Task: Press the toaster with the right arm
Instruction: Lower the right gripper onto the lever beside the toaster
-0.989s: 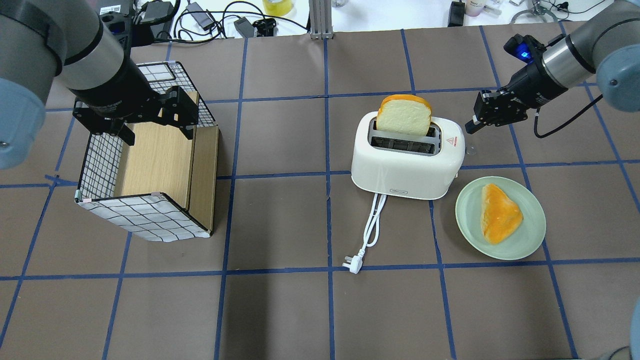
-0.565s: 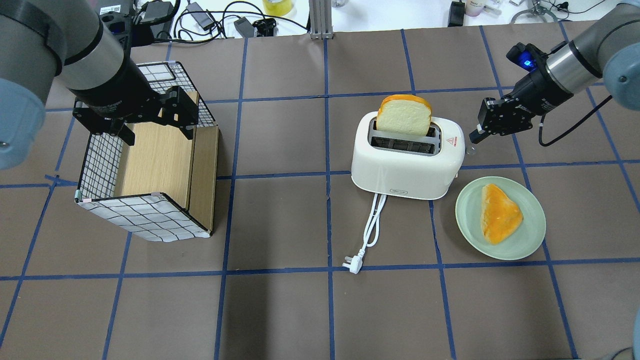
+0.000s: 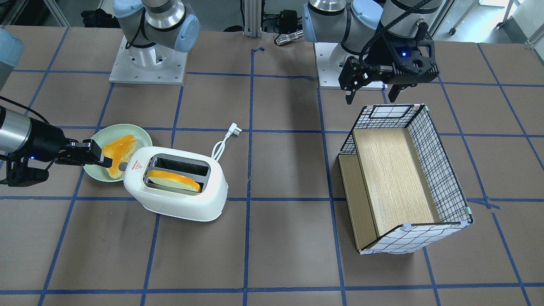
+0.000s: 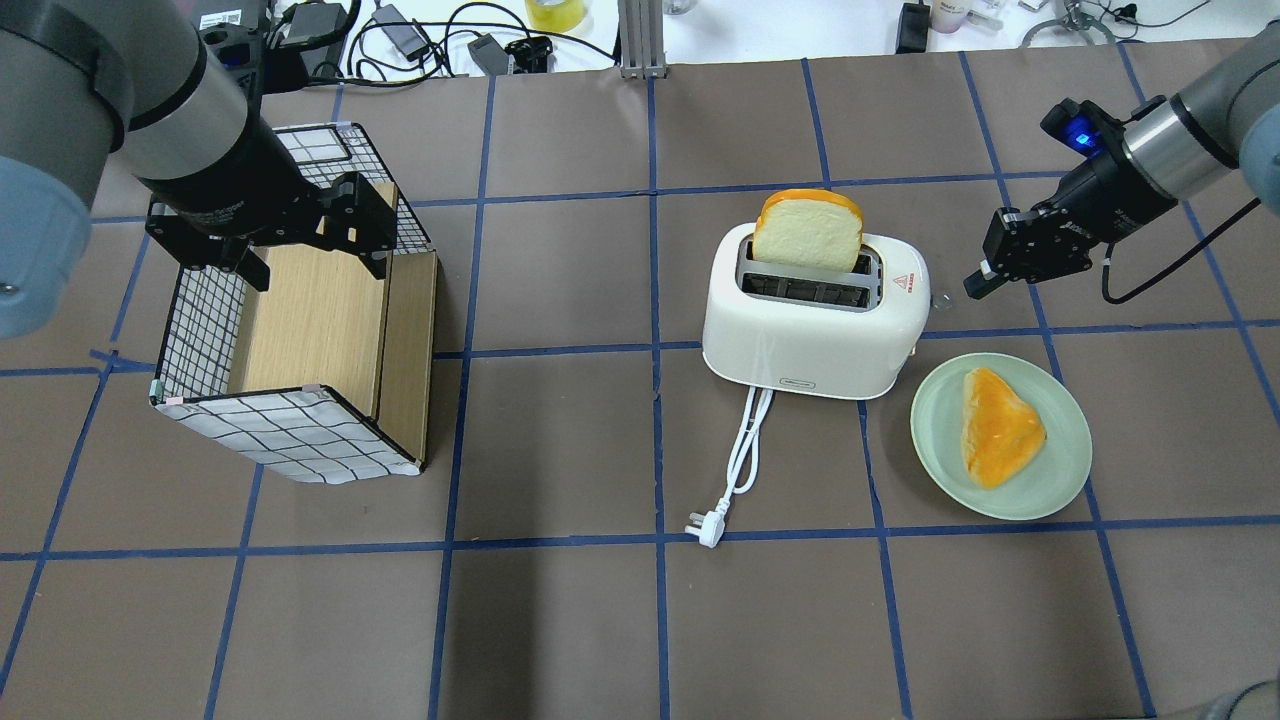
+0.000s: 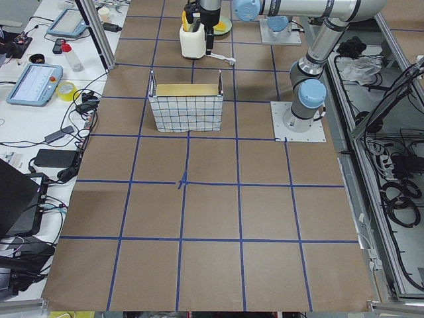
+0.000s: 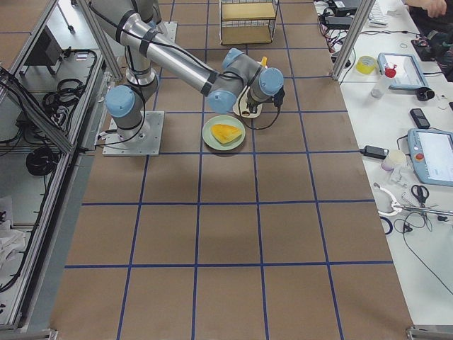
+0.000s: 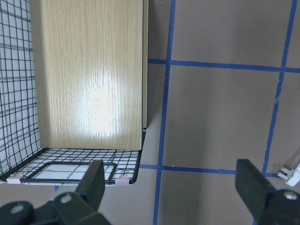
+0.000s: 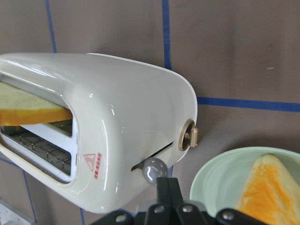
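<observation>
Locate the rounded white plastic two-slot toaster (image 4: 810, 330) right of the table's centre in the overhead view, with its white cord (image 4: 745, 440) trailing toward 6 o'clock. The black two-finger right gripper (image 4: 975, 286) stands at 3 o'clock of the toaster, near its lever end but apart from it. Its fingers are brought fully together and hold nothing, most likely so that they act as one blunt pressing tip. In the right wrist view that tip points at the small grey lever knob (image 8: 153, 169), which sits beside a brass-coloured round dial (image 8: 189, 135). Judge the lever as not yet pressed: the orange-crusted bread slice (image 4: 808, 232) stands well proud of the slot on the 12 o'clock side. Note the glossy shell and the red warning triangle (image 4: 905, 284) on top. The pale green round plate (image 4: 930, 440) with a second slice (image 4: 1000, 425) lies at 4 o'clock. The left gripper (image 4: 318, 265) hangs wide open and empty over the wire-and-wood basket (image 4: 290, 440), well apart, which leaves the toaster unobstructed.
</observation>
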Available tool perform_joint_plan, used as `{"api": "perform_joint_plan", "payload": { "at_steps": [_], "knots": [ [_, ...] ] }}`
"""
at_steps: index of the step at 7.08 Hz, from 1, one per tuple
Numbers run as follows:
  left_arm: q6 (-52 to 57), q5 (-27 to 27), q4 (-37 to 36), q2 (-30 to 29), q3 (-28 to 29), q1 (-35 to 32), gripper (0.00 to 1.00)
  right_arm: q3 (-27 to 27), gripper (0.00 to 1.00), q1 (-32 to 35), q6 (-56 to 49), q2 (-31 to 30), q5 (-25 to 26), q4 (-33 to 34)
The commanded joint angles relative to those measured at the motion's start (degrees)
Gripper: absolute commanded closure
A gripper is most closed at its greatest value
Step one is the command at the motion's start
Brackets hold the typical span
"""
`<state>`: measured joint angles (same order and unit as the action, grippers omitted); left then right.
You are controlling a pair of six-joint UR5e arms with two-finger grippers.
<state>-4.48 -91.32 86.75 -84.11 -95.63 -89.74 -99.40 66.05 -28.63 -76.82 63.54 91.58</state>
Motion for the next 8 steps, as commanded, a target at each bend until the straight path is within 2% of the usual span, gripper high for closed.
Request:
{"api": "perform_joint_plan", "payload": {
  "at_steps": [1, 8],
  "knots": [
    [0.0, 0.0, 0.0, 0.0, 0.0, 0.0, 0.0, -0.01, 1.0, 0.05, 0.16, -0.09, -2.9, -2.8],
    [0.0, 0.0, 0.0, 0.0, 0.0, 0.0, 0.0, -1.15, 1.0, 0.13, -0.02, 1.31, -3.51, -1.76]
  ]
}}
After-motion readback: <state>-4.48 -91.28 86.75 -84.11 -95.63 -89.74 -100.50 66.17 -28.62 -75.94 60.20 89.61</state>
